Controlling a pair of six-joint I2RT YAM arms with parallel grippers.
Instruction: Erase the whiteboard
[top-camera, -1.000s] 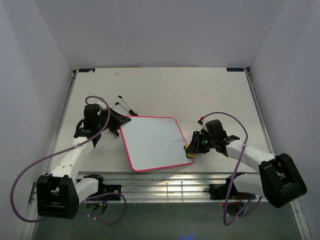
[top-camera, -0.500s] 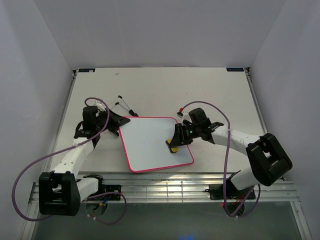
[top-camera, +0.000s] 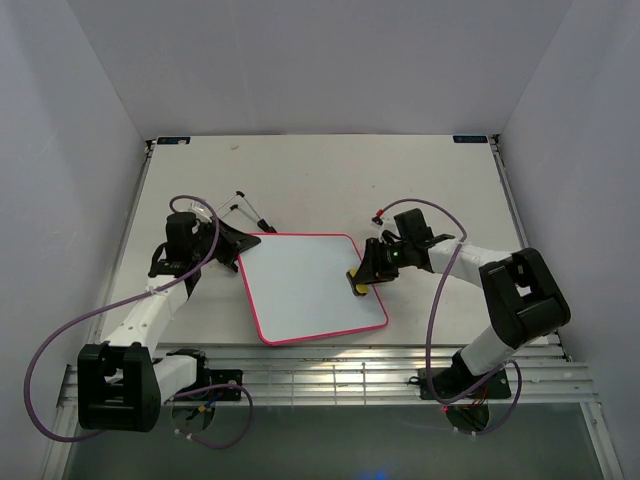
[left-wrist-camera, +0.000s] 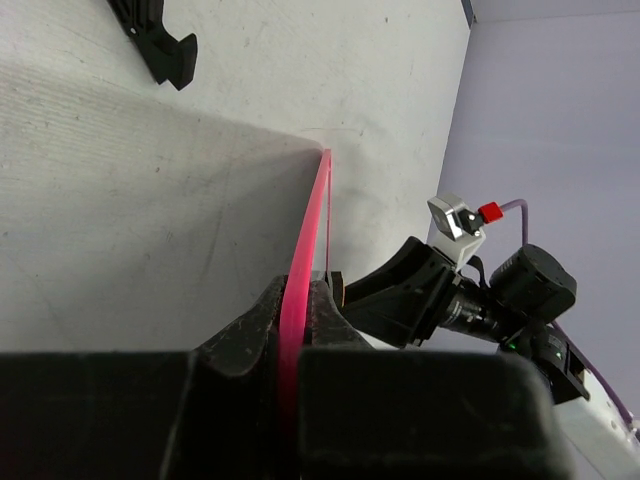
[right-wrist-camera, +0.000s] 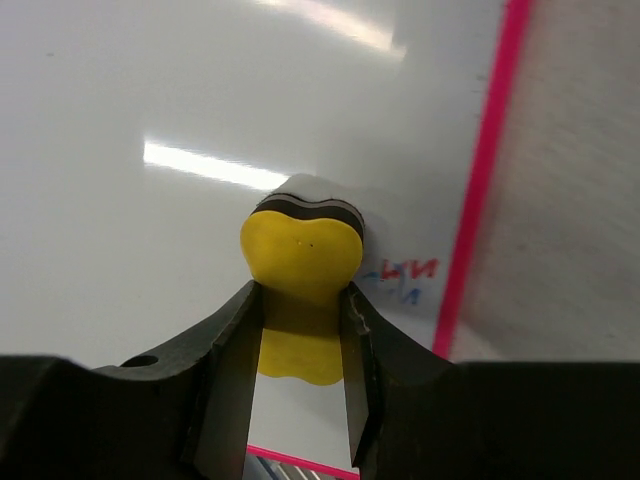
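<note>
The left end effector (top-camera: 240, 247) is closed on the left rim of the whiteboard (top-camera: 300, 290), with the pink edge pinched between its jaws. The whiteboard lies slightly rotated at the centre of the worktop (top-camera: 330, 180), towards the near edge. The yellow eraser sponge (right-wrist-camera: 300, 255) presses on the board's face near its right rim, just left of red and blue handwriting (right-wrist-camera: 405, 275). The right end effector (top-camera: 366, 276) is clamped on the sponge.
</note>
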